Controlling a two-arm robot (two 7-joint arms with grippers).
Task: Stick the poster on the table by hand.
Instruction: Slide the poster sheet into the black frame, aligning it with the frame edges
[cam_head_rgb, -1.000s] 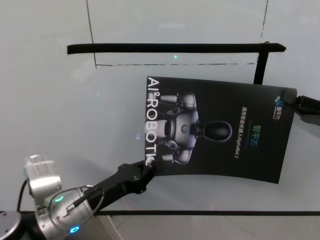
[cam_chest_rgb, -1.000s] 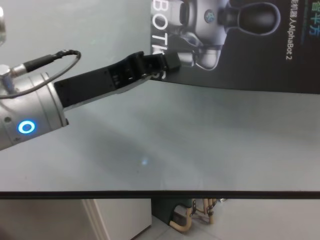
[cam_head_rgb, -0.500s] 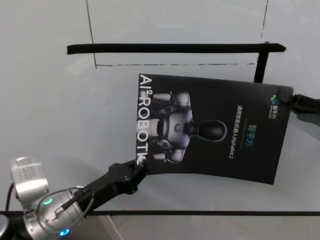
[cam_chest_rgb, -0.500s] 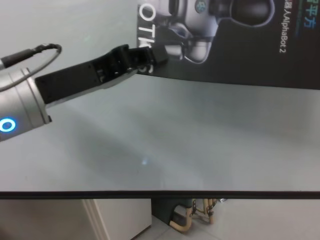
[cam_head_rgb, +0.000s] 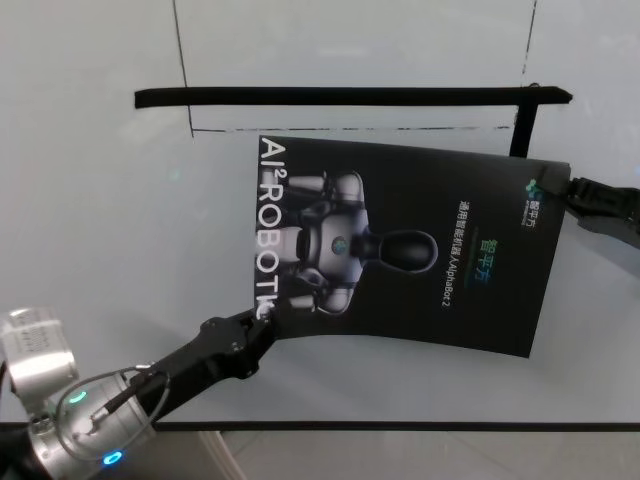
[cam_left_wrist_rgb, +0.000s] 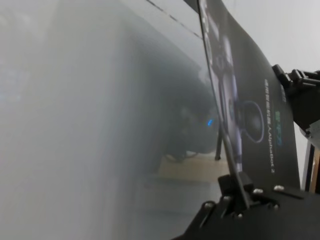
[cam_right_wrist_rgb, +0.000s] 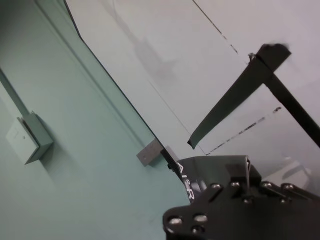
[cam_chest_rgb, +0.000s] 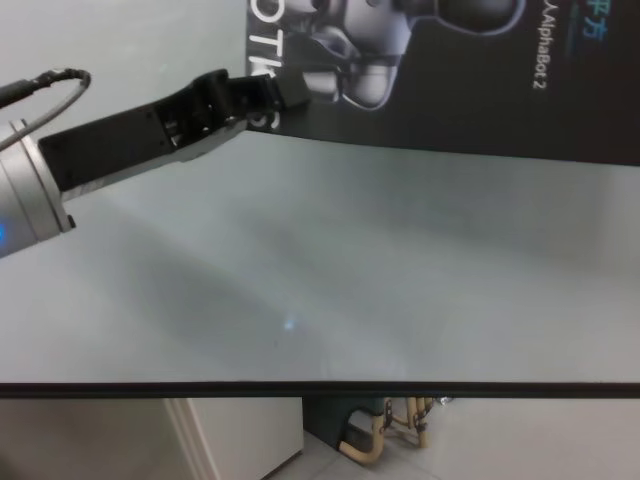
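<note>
So the poster (cam_head_rgb: 400, 245) is stretched above the table (cam_head_rgb: 120, 230) between both arms — left gripper (cam_head_rgb: 262, 322) pinches its near-left corner, right gripper (cam_head_rgb: 562, 192) clamps the far-right corner, and the sheet bows slightly between them.

The left gripper (cam_head_rgb: 262, 325) is reaching forward on a long outstretched arm, fingers pinching together. The right gripper (cam_head_rgb: 562, 190) is extending in from the far right, fingers clamping too.
</note>
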